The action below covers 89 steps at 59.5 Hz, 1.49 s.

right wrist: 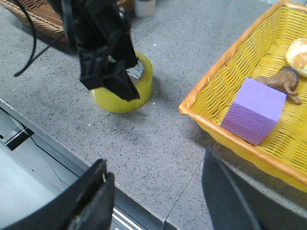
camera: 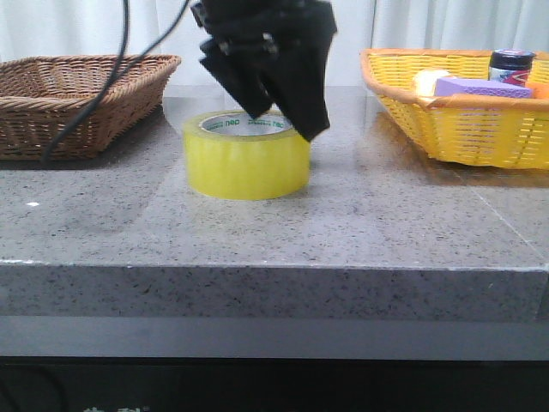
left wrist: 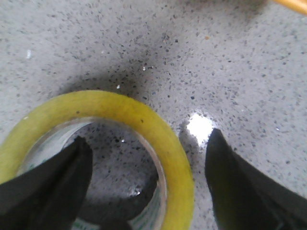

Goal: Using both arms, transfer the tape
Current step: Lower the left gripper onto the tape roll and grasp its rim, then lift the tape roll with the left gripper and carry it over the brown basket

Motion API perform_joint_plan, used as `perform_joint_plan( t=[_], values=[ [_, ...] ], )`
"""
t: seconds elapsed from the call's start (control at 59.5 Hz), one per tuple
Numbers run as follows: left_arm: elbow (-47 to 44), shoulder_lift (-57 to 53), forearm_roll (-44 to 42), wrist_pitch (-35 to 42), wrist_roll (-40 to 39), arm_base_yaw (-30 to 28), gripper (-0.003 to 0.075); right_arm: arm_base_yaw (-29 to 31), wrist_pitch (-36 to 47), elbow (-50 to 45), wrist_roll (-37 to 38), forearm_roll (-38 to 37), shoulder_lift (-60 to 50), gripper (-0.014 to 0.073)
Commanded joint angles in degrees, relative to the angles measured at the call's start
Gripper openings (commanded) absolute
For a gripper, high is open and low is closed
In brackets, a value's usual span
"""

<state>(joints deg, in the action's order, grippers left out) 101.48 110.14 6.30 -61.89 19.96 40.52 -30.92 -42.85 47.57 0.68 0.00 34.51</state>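
Counter (camera: 257,232): grey speckled stone.
Yellow basket (camera: 446,120): far right corner, holding a purple block (right wrist: 254,110).
Tape (camera: 247,159): flat, mid-counter, not yet lifted.
Left gripper (left wrist: 148,177): spread open, still above the tape, one finger over the core, one over the outside of the wall.
Right gripper (right wrist: 153,191): open, empty, off the near edge.
Progress: early; grasp, handover and placing remain.
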Motion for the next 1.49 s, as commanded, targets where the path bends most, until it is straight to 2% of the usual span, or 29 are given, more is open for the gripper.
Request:
perform_joint_plan(
  t=[0.0,0.151,0.252,0.369,0.504,0.722,0.974,1.243,1.478],
  values=[
    [2.1,-1.1,1.7,1.5,-0.1,0.5,0.0489,0.2,3.7,1.3,-0.1,-0.7,0.1,0.0435],
    [2.1,0.4,2.3,1.4,-0.1,0.5,0.0467,0.2,3.7,1.3,-0.1,-0.7,0.1,0.0435],
    [2.1,0.8,2.3,0.7,-0.1,0.5,0.0358,0.2,3.7,1.3,-0.1,-0.7,0.1,0.0435],
    [2.1,0.8,2.3,0.3,-0.1,0.5,0.0195,0.2,3.7,1.3,-0.1,-0.7,0.1,0.0435],
    [2.5,0.8,2.5,-0.3,-0.1,0.5,0.0109,0.2,3.7,1.3,-0.1,-0.7,0.1,0.0435],
    [6.2,0.8,1.8,-3.6,-1.6,0.4,0.0105,0.2,3.7,1.3,-0.1,-0.7,0.1,0.0435],
    [17.3,0.8,-1.4,-6.7,-2.1,-1.8,0.0105,0.2,3.7,1.3,-0.1,-0.7,0.1,0.0435],
    [27.7,0.6,-1.5,-10.3,-2.1,-8.4,0.0105,0.2,3.8,1.3,-0.1,-0.7,0.1,0.0435],
    [29.5,0.6,-2.8,-10.3,-2.1,-15.7,0.0104,0.2,3.8,1.3,-0.1,-0.7,0.1,0.0435]
  ],
)
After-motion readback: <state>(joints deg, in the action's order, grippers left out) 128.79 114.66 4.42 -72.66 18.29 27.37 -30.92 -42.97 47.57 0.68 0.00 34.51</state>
